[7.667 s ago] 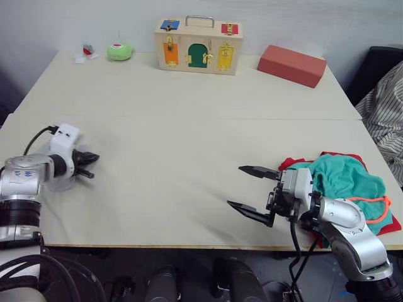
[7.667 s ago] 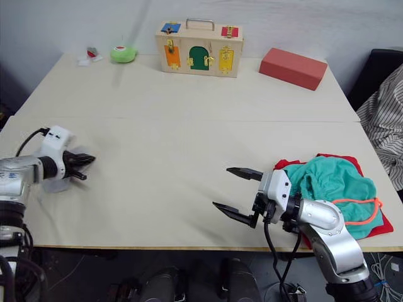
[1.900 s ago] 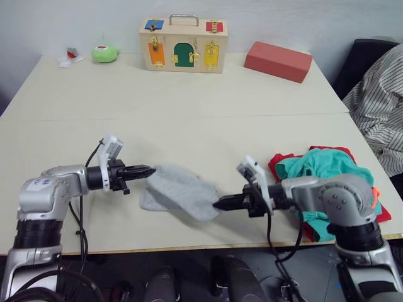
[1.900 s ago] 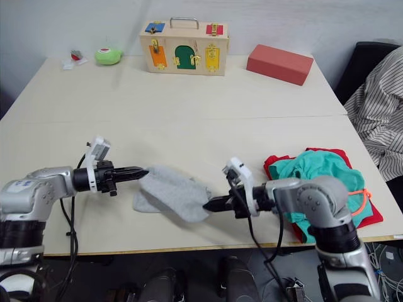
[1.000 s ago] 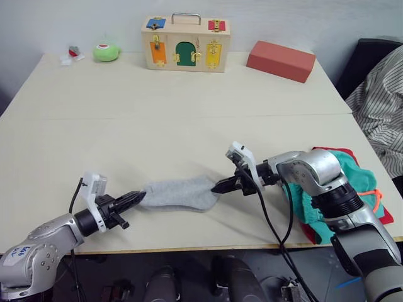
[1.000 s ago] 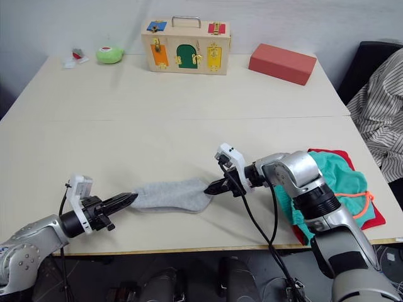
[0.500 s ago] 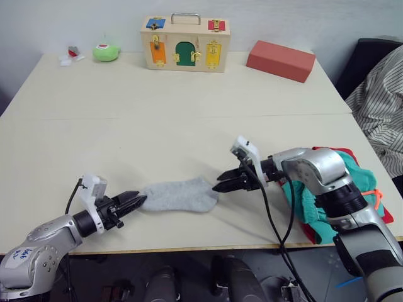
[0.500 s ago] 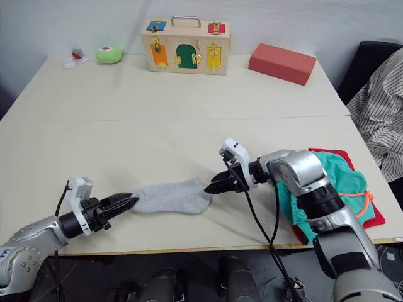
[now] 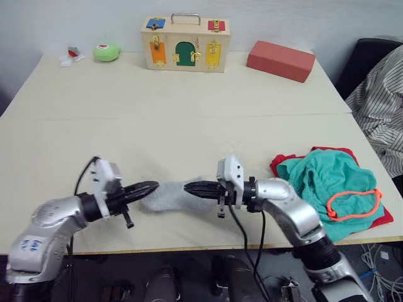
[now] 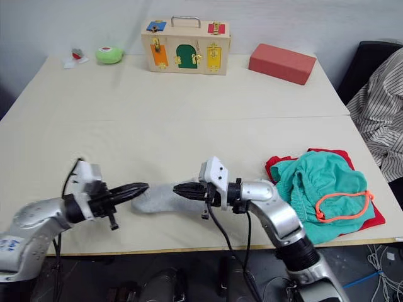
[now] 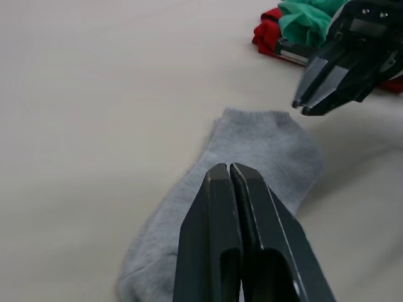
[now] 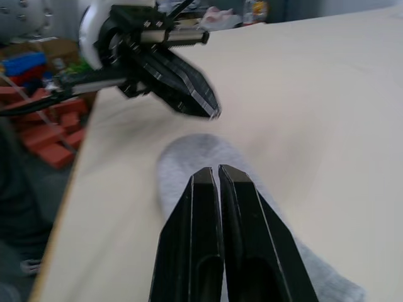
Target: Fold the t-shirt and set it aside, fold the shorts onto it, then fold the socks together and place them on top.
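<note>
While half a second before the two grippers had stood at opposite ends of the small light-grey knit socks [image 9: 171, 195], in the head views the left gripper [image 9: 150, 187] and right gripper [image 9: 191, 187] had drawn inward over them, tips near each other. Likely the fold was under way. The socks lay near the front edge of the pale surface [image 9: 189, 119], long axis left to right.

From the left wrist, jaws pressed together above the socks [image 11: 252, 163], cuff toward the red t-shirt [image 11: 269, 28] under the teal shorts [image 11: 308, 19].

From the right wrist, jaws were likewise pressed together.
</note>
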`<action>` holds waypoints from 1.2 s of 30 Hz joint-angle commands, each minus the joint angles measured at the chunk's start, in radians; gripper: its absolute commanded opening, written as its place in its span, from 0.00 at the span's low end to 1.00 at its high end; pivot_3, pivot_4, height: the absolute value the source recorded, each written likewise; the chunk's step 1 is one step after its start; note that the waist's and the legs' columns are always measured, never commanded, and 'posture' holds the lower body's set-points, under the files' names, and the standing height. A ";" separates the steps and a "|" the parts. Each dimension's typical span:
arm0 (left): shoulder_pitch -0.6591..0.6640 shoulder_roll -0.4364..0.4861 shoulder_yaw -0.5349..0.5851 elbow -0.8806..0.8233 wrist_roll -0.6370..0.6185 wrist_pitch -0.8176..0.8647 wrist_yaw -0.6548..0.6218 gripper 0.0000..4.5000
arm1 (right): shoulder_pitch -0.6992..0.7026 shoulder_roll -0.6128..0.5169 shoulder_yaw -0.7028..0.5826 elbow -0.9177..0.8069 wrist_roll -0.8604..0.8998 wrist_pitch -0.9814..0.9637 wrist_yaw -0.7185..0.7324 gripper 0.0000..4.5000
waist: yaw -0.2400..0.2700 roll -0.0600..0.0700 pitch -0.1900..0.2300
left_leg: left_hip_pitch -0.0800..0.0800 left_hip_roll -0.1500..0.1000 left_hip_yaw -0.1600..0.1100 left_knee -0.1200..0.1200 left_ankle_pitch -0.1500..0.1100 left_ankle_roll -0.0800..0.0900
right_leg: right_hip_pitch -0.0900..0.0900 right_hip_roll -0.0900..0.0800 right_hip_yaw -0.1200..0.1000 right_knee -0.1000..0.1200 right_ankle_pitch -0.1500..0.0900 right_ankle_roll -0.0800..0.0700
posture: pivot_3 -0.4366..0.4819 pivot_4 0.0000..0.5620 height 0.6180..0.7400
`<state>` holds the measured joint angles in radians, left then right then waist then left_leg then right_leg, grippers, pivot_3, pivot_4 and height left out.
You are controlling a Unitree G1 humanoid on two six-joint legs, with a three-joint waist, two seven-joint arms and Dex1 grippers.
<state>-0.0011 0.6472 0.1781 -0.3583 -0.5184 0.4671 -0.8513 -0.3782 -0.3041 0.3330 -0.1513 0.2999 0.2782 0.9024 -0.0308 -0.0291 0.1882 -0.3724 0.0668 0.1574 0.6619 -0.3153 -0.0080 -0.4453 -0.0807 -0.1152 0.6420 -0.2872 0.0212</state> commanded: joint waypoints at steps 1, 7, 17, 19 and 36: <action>0.000 -0.006 -0.074 0.073 0.108 -0.119 -0.010 0.00 | 0.028 0.016 0.039 0.083 -0.088 -0.151 -0.016 0.01 | 0.000 0.000 0.000 | 0.000 0.000 0.000 0.000 0.000 0.000 | 0.000 0.000 0.000 0.001 0.000 -0.001 | 0.48 0.27 1.00; 0.003 -0.069 -0.085 0.227 0.206 -0.305 0.049 0.00 | 0.084 -0.001 0.018 0.180 -0.165 -0.248 -0.067 0.01 | 0.002 0.000 0.000 | 0.002 0.001 0.000 0.000 0.000 0.000 | 0.000 0.001 -0.001 0.002 -0.001 -0.002 | 0.48 0.27 1.00; -0.007 -0.033 0.062 0.150 0.021 -0.250 0.006 0.00 | 0.121 -0.094 -0.099 0.104 -0.055 -0.179 -0.015 0.01 | 0.004 0.000 0.000 | 0.002 0.002 -0.001 0.000 -0.001 0.005 | 0.001 0.000 -0.001 0.002 0.000 -0.003 | 0.48 0.27 1.00; 0.005 -0.008 0.100 0.121 -0.027 -0.190 0.005 0.00 | 0.113 -0.099 -0.109 0.074 -0.022 -0.165 0.008 0.01 | 0.003 0.000 0.000 | 0.002 0.001 -0.001 0.000 -0.001 0.005 | 0.001 0.000 -0.001 0.002 0.000 -0.003 | 0.48 0.27 1.00; -0.169 0.286 0.207 0.313 -0.374 0.762 0.126 0.76 | -0.122 0.015 0.089 0.363 -0.246 -0.329 0.052 0.00 | 0.001 -0.001 0.000 | 0.001 0.000 -0.001 0.000 0.002 -0.002 | 0.000 0.000 -0.001 0.002 0.000 -0.004 | 0.48 0.27 1.00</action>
<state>-0.1480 0.9320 0.3801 -0.0531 -0.8650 1.1869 -0.7366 -0.4996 -0.2873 0.4190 0.1920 0.0757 -0.0246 0.9518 -0.0294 -0.0300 0.1880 -0.3716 0.0671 0.1561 0.6622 -0.3134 -0.0102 -0.4450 -0.0811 -0.1161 0.6437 -0.2872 0.0174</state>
